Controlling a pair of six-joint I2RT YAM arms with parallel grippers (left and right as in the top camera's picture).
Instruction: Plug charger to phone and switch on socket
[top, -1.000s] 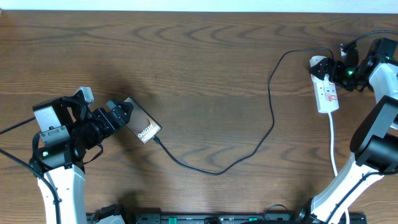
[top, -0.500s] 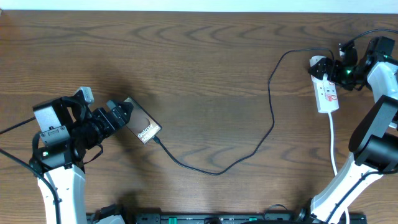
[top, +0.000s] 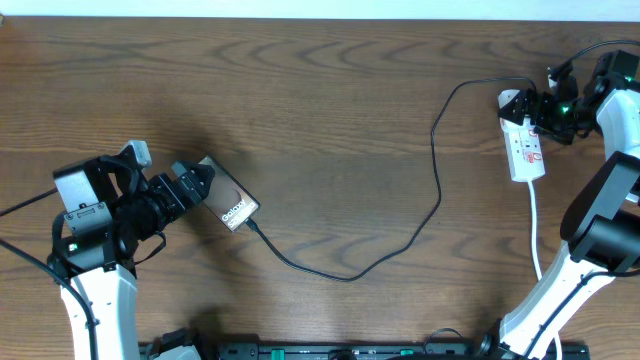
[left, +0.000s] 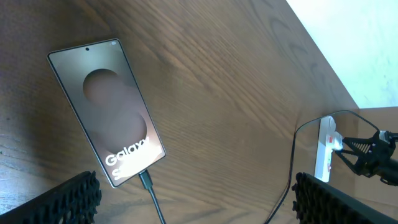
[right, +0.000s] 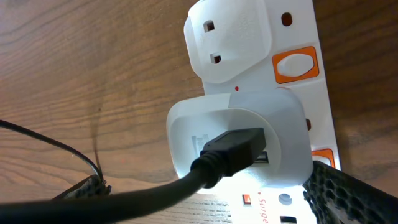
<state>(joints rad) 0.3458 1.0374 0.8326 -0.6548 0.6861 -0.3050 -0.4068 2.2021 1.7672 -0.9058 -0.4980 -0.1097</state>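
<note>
Dark brown wood-grain tabletop (top: 330, 80) carries all task items. At the far left, the black left gripper (top: 193, 180) hovers released, jaws spread wide, high above the upper-left end of the flat tan-brown rectangular phone (left: 106, 112), which lies face-up showing white "Galaxy" lettering. The two are not in contact. The small slim black plug tip (left: 145, 180) is seated in the phone's lower end, so the plugging step appears complete. The long thin black charger cable (top: 437, 190) loops rightward across the tabletop and up to a rounded white adapter (right: 239, 137) seated in the narrow white power strip (top: 527, 155) at the far right. The black right gripper (top: 538, 110) hovers released over that end, its fingers straddling the adapter without gripping it. One orange rocker switch (right: 296, 66) is fully visible. The adapter's own switch (right: 322, 157) is mostly hidden and its position cannot be read. Hazards: pressing the wrong rocker leaves the charger unpowered. A sideways push may slide the power strip or snag the charger cable, unseating the adapter. Left gripper motion may nudge the phone and drag the plug tip out.
</note>
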